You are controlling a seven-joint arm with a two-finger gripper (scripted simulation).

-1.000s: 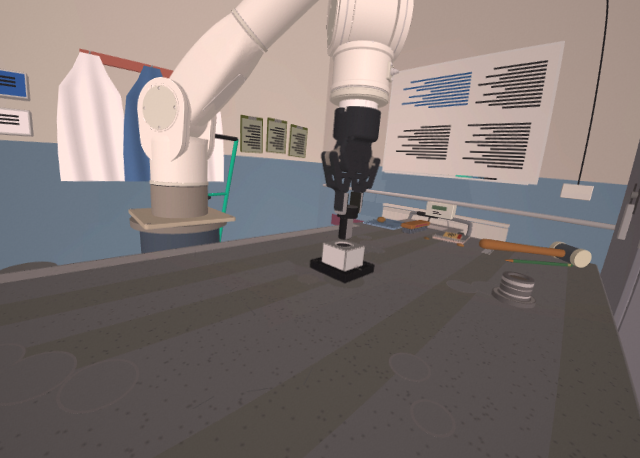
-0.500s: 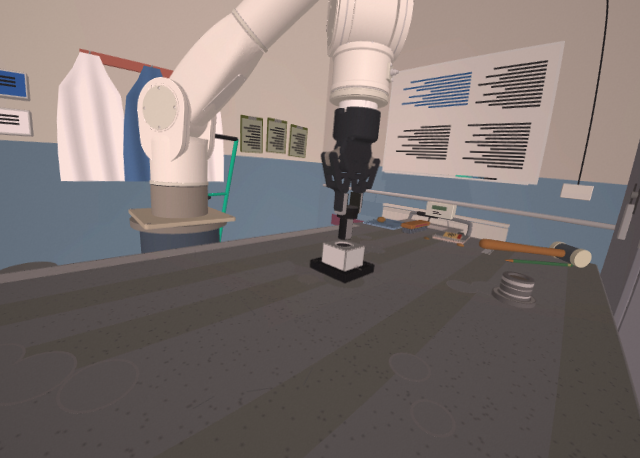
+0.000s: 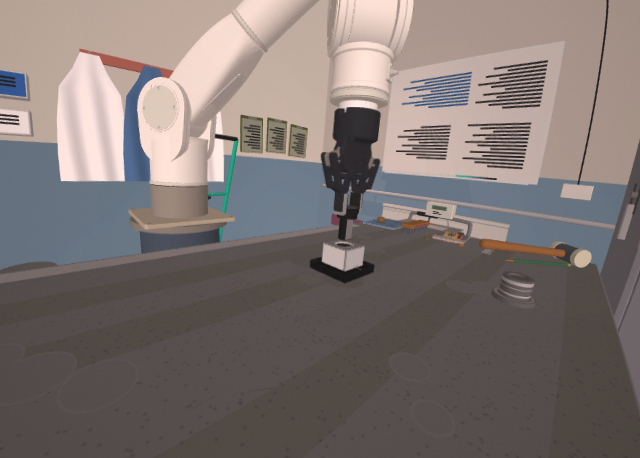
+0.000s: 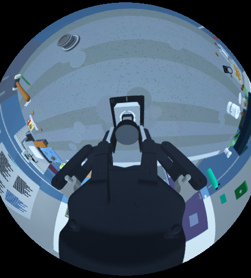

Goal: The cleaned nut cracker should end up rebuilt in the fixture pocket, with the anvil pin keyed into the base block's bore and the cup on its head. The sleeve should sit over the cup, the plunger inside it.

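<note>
The white base block point(image 3: 341, 254) sits in the black fixture pocket point(image 3: 342, 269) at mid-table, its round bore facing up. The dark anvil pin point(image 3: 344, 227) hangs upright straight above that bore, held in my closed gripper point(image 3: 347, 209). From the wrist camera the pin's round head point(image 4: 126, 134) covers most of the bore, and the block point(image 4: 126, 111) and fixture point(image 4: 126, 100) show beyond it. A grey ribbed, flanged part point(image 3: 514, 287) stands apart on the table far to the right; I cannot tell which part it is.
A wooden-handled mallet point(image 3: 535, 250) lies near the table's right rear edge, with a green pencil beside it. Small clutter point(image 3: 439, 226) lines the shelf behind the table. The arm's pedestal point(image 3: 178, 205) stands at rear left.
</note>
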